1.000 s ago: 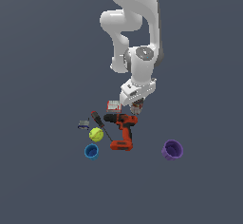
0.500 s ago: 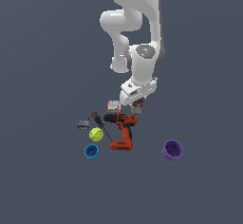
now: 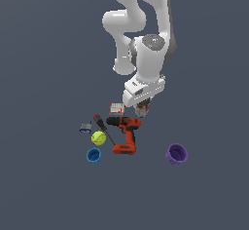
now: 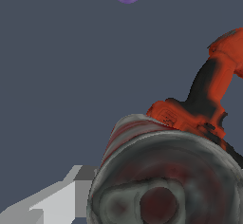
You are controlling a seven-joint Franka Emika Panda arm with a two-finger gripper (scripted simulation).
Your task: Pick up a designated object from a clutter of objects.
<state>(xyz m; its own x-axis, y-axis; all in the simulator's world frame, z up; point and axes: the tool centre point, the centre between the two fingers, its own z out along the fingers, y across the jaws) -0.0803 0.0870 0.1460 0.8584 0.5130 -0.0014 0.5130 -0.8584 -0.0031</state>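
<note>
Directly under gripper (image 3: 142,108): can (image 3: 141,110), seemingly between jaws.

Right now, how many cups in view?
2. The blue cup sits below the yellow-green ball at the exterior view's left; the purple cup stands alone at its right. None seem hidden.

A bare simulated test scene: flat grey ground (image 3: 44,53) (no walls) under a small clutter (image 3: 116,134).
</note>
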